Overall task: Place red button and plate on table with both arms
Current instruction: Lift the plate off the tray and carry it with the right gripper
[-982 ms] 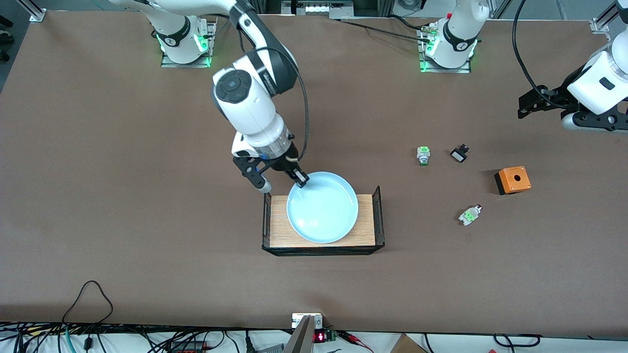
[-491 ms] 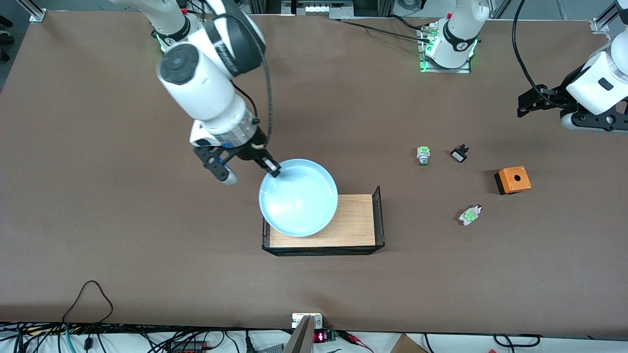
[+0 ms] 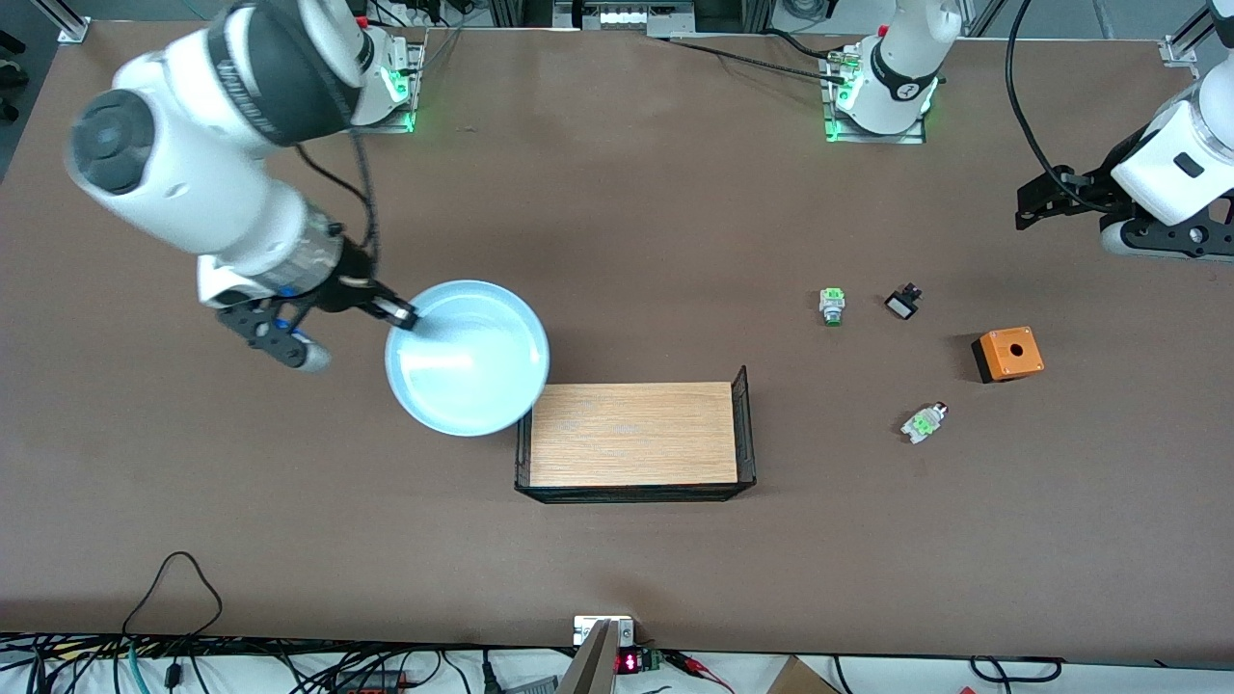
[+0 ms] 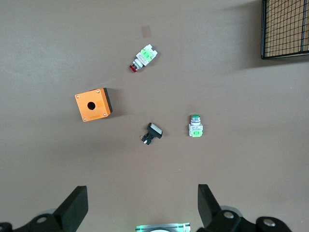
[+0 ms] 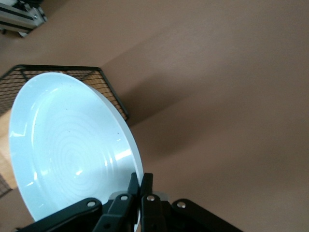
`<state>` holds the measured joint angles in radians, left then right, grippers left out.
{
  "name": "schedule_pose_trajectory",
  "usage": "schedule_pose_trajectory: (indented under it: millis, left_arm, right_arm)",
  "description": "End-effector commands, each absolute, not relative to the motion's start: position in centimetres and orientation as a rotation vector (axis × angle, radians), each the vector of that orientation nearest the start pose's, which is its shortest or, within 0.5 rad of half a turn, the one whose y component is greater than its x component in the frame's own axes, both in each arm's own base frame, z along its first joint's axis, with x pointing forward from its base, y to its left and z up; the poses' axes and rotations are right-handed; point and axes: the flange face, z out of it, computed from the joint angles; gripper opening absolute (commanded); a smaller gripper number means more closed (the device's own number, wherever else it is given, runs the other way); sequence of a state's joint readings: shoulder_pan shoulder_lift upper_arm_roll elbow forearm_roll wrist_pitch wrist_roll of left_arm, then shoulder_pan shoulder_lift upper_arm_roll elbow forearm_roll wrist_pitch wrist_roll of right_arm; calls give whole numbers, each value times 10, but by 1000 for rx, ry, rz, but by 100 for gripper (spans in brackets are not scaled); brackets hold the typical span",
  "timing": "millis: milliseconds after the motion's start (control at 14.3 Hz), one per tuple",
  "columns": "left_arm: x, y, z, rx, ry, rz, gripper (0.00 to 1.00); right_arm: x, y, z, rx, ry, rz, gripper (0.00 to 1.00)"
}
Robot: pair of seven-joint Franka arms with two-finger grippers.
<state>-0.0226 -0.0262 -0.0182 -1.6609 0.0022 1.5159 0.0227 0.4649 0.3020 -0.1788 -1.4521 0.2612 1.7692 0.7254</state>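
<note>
In the front view, your right gripper (image 3: 400,313) is clamped on the rim of the plate (image 3: 468,359) and holds it in the air over bare table (image 3: 617,193), just beside the tray (image 3: 631,434) at the right arm's end of it; the tray floor lies bare. The button (image 3: 924,422) lies on its side on the table, toward the left arm's end, nearer the camera than the orange box (image 3: 1007,353), the green-capped switch (image 3: 832,306) and the black piece (image 3: 901,304). Your left gripper (image 3: 1046,202) hangs high over the table at its own end, waiting. In the left wrist view, the left gripper (image 4: 140,208) shows its fingers spread wide with nothing between them; the button (image 4: 144,57), box (image 4: 93,104), black piece (image 4: 152,132) and switch (image 4: 195,126) all rest apart on the table below. In the right wrist view, the right gripper (image 5: 140,193) pinches the plate (image 5: 67,150) at its rim, the plate tilted, with the tray's wire end (image 5: 104,92) past it. Judgement: the button part looks complete; the plate is out of the tray but not yet set down, so lowering and release remain.
</note>
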Motion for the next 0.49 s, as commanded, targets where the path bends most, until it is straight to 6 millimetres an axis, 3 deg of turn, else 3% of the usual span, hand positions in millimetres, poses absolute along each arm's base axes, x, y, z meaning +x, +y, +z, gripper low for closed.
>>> schedule_pose_trajectory:
  millis: [0, 421]
  left_arm:
    - [541, -24, 598, -3119, 88, 196, 100]
    - [541, -27, 598, -3119, 95, 196, 100]
  right_arm:
    - [611, 182, 516, -2886, 576, 211, 0]
    - [592, 73, 467, -2912, 316, 323, 0]
